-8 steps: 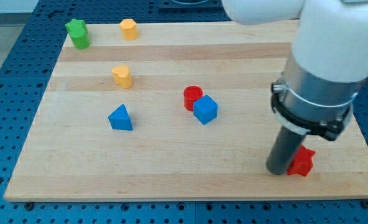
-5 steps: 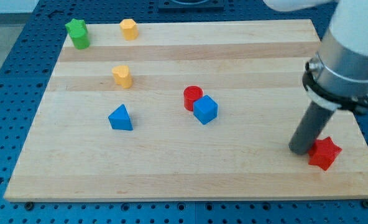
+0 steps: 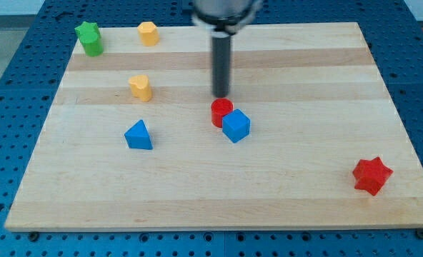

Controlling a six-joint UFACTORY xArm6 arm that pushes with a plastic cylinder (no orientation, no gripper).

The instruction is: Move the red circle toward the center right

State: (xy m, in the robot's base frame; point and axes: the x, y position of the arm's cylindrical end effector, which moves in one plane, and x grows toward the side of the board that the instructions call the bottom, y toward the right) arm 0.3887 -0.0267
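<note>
The red circle (image 3: 221,111) is a short red cylinder near the board's middle. A blue cube (image 3: 236,126) touches its lower right side. My tip (image 3: 220,96) is the lower end of the dark rod, just above the red circle in the view, very close to its top edge. I cannot tell whether it touches the circle.
A red star (image 3: 372,175) lies near the board's lower right corner. A blue triangle (image 3: 138,135) lies left of centre. A yellow block (image 3: 141,87) and another yellow block (image 3: 148,33) lie upper left. A green star (image 3: 90,38) sits at the top left corner.
The rod has moved from the lower right, beside the red star, up and left to just above the red circle. The red star was pushed right earlier and now lies still.
</note>
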